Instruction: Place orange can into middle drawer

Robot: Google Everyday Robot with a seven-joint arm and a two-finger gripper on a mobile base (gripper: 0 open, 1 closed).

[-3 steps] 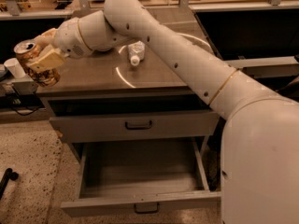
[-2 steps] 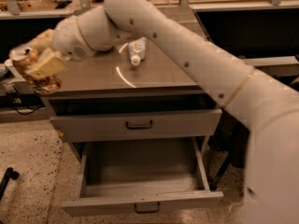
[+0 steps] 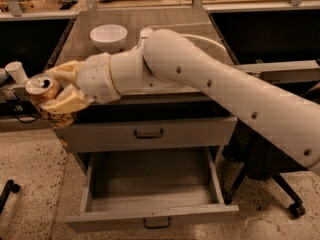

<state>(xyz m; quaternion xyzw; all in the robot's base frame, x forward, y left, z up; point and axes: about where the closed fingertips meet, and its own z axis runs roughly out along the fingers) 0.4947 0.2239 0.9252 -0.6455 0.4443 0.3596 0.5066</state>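
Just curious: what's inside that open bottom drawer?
In the wide grey metal drawer only bare floor shows; its rear hides under the drawer above. The gripper holds the orange can above-left.

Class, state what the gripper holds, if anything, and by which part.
The gripper, left of the cabinet, holds the orange can by its body sides, top exposed.

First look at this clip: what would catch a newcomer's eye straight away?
The big white arm sweeps across from the right, its gripper shut on the orange can, held in the air off the cabinet's left edge. Below, the middle drawer stands pulled wide open. A white bowl sits on the cabinet top.
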